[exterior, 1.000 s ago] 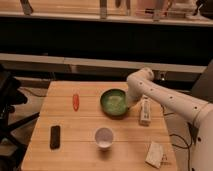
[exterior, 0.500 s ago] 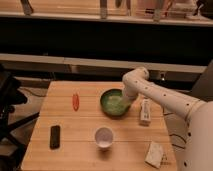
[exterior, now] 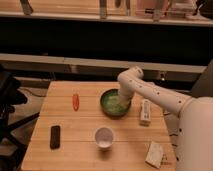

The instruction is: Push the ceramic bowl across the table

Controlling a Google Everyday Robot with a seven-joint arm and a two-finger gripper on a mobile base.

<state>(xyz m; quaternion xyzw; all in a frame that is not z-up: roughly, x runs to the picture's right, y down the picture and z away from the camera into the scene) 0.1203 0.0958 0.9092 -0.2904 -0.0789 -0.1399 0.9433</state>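
Since a second ago, the elbow of the white arm has been swung leftward, and it is now set above the far right edge of the wide, shallow ceramic bowl (exterior: 112,105), which has a dark green glossy rim and a paler speckled green inside. The bowl itself is seen at nearly the same spot as before. The two-finger gripper (exterior: 125,103) is lowered at the right side of the bowl, at or just inside the rim; whether the rim is touched cannot be told. Its fingers are drawn together, and nothing is seen held between them.

The bowl is set on the light-wood plank table (exterior: 75,131), slightly right of the middle and in the far half.

A slim red-orange object (exterior: 75,101) is laid to the left of the bowl, well apart from it. A long white packet (exterior: 145,111) is laid just beside the bowl on the right, below the forearm. A small white round cup (exterior: 104,137) is placed on the near side of the bowl, apart from it. A flat black rectangular object (exterior: 55,136) is laid at the near left, and a pale crumpled packet (exterior: 155,154) at the near right corner.
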